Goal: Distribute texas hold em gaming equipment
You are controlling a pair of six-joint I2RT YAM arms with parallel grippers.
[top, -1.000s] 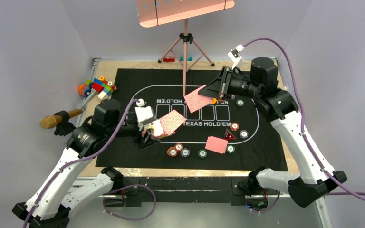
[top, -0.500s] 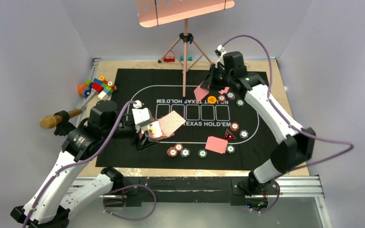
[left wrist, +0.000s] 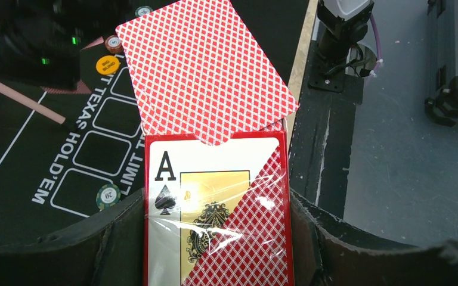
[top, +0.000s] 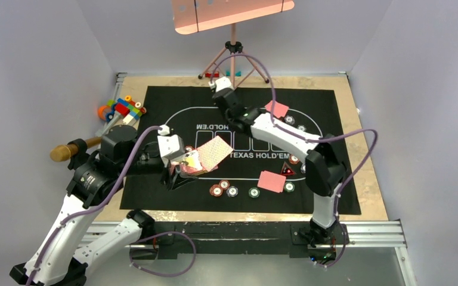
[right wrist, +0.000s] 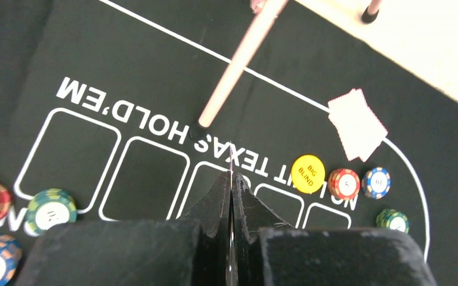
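Observation:
My left gripper [top: 185, 168] [left wrist: 214, 214] is shut on a cellophane-wrapped card box [left wrist: 214, 202] showing an ace of spades. A red-backed card [left wrist: 206, 68] [top: 214, 153] sticks out of its top. My right gripper [top: 237, 113] [right wrist: 231, 174] hovers over the far "TEXAS" lettering, shut on a card seen edge-on as a thin line. Two overlapping cards lie at the far right, and one more [top: 271, 181] lies near the dark triangle [top: 287, 171]. Striped chips [top: 224, 187] [right wrist: 343, 183] are scattered about. A yellow-orange Big Blind button [right wrist: 308, 173] sits beside the far chips.
A tripod [top: 232, 56] stands at the far centre, and one pink leg [right wrist: 238, 65] ends just ahead of my right fingers. Toy blocks [top: 122, 109] and a wooden-handled tool [top: 74, 149] lie off the black mat [top: 155, 101] at the left.
My right arm has swung left across the far side of the mat, carrying its card from the right end to the centre. My left gripper with the box has barely moved.

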